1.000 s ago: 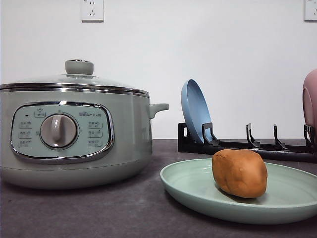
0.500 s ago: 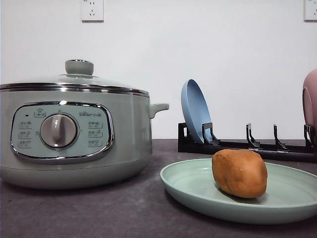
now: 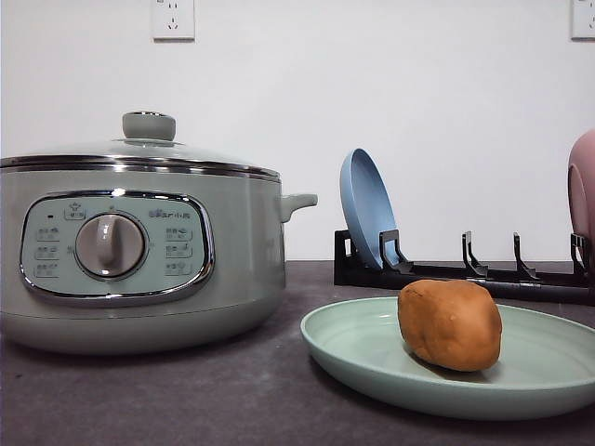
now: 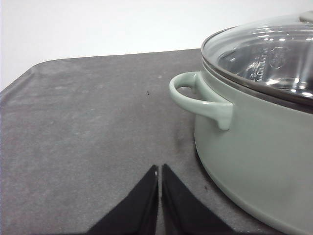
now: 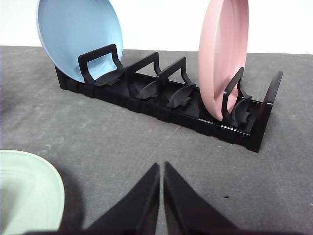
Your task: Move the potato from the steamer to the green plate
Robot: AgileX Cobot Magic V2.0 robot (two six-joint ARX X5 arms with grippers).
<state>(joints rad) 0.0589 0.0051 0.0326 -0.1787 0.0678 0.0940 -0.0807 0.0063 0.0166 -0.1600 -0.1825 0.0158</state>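
An orange-brown potato (image 3: 450, 324) lies on the green plate (image 3: 363, 348) at the front right of the table. The sage-green steamer (image 3: 139, 251) stands at the left with its glass lid on. Beside that cooker (image 4: 254, 147), near its side handle (image 4: 200, 98), my left gripper (image 4: 159, 171) is shut low over the bare dark table with nothing in it. My right gripper (image 5: 161, 169) is shut and empty over the table, with the plate's rim (image 5: 29, 196) close by and the rack beyond.
A black dish rack (image 3: 446, 271) stands behind the green plate, holding an upright blue plate (image 3: 367, 209) and a pink plate (image 3: 583, 190). From the right wrist, the rack (image 5: 161, 103) shows its blue plate (image 5: 78, 36) and pink plate (image 5: 222, 54). White wall behind.
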